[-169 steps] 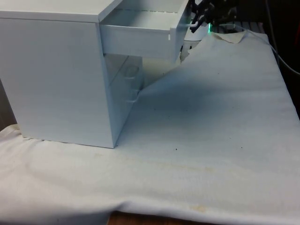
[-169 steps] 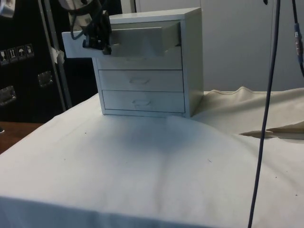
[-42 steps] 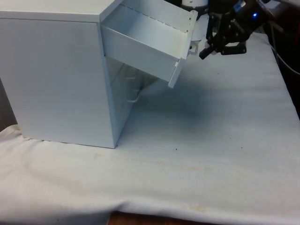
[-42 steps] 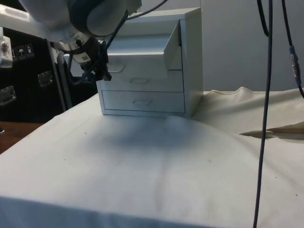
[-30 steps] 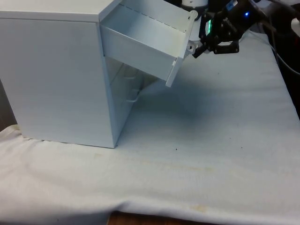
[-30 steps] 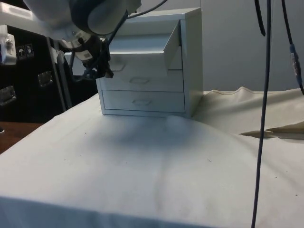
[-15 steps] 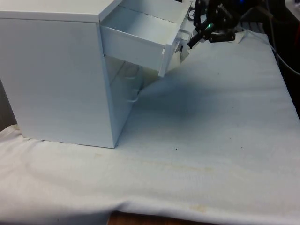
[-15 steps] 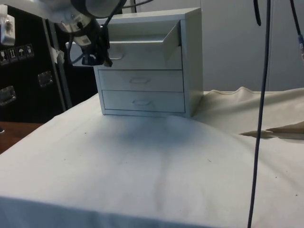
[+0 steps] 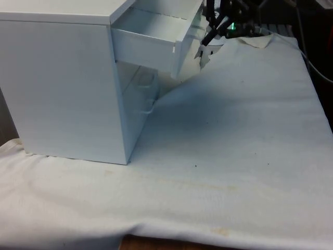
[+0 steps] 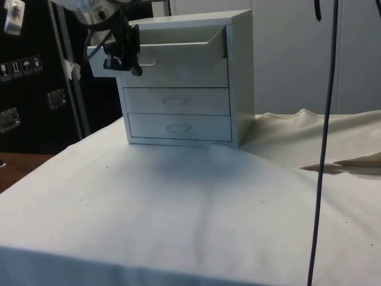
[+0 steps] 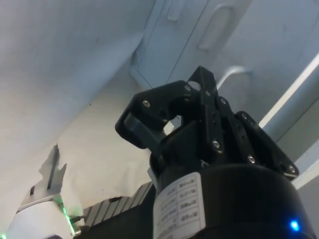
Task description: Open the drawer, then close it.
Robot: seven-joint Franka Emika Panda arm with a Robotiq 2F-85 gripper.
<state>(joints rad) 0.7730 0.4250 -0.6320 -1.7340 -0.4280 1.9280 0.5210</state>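
The black gripper point(image 10: 136, 70), fingers together, pressed the smooth white top drawer point(image 10: 178, 56) of the boxy chest point(image 9: 62, 83), half open.

Chest of drawers point(image 10: 196, 77): one; drawers: four, top drawer point(image 10: 172, 50) open, three lower shut; white cloth point(image 9: 234, 130): one; gripper point(image 10: 122, 56): one

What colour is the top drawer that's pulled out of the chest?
White, like the rest of the chest; the white pulled-out top drawer shows best in the side view.
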